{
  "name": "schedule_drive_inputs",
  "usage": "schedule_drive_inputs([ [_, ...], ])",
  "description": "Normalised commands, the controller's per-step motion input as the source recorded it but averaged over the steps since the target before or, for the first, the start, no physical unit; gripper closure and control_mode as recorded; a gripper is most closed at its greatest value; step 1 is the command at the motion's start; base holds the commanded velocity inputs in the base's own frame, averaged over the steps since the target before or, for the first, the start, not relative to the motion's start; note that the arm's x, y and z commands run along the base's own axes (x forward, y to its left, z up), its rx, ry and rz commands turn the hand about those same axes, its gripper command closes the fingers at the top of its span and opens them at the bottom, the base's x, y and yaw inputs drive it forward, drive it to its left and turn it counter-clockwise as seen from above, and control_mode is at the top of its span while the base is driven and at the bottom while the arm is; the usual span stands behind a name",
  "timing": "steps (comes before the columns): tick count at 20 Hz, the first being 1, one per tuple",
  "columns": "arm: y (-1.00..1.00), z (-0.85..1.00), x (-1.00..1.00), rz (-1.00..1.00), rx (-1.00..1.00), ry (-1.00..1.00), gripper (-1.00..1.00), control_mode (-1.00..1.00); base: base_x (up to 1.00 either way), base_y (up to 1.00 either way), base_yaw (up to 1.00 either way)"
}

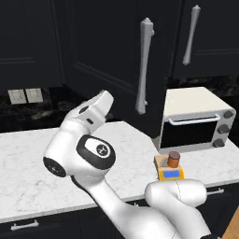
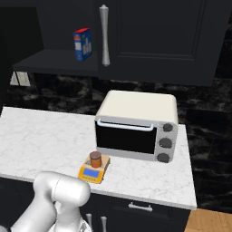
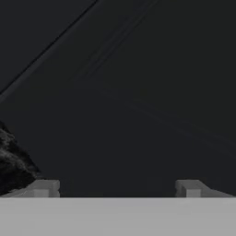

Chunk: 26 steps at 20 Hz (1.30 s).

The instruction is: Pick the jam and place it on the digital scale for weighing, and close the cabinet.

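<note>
One job left: the jam (image 2: 95, 159) already stands upright on the scale (image 2: 94, 169), near the front edge of the desk (image 2: 41, 136), just in front of the toaster oven (image 2: 136, 124).
Cabinet: the door (image 1: 112, 51) hangs open, swung out over the desk, its long silver handle (image 1: 144, 65) facing the base; a red and blue box (image 2: 82, 44) sits on the exposed shelf (image 2: 54, 61).
Arm: raised, the hand (image 1: 95, 109) pointing toward the lower part of the open door, on the side away from the handle.
Fingers: in the hand view the two tips (image 3: 44, 188) stand well apart with nothing between them, close to a flat dark panel that looks like the door face.
Step in hand: by the look of it, lining up to push the door shut.
Risk, slip: a push on the flat panel with spread fingers could slide off along the face, leaving the door ajar.
Risk, elbow: the arm's lower links sit low near the scale; a wide swing might knock the jar off its platform.
Risk, jam-up: pushing too near the hinge side would likely move the door little.
</note>
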Motion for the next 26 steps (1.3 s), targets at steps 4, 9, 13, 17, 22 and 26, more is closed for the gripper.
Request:
schedule_drive_inputs([
  [4,-1.00,0.00,0.62,0.00,0.18,0.10,-1.00,-1.00,0.00,0.00,0.00],
  [9,-1.00,0.08,0.72,0.00,0.22,0.05,-1.00,-1.00,0.00,0.00,0.00],
  [13,-0.96,0.02,0.74,0.11,0.23,0.01,-1.00,-1.00,0.00,0.00,0.00],
  [17,-0.71,0.00,0.70,0.15,0.18,0.00,-1.00,-1.00,0.00,0.00,0.00],
  [22,-0.57,0.00,0.72,0.13,0.13,0.04,-1.00,-1.00,0.00,0.00,0.00],
  [26,-0.49,0.00,0.83,0.13,0.13,0.00,-1.00,-1.00,0.00,0.00,0.00],
])
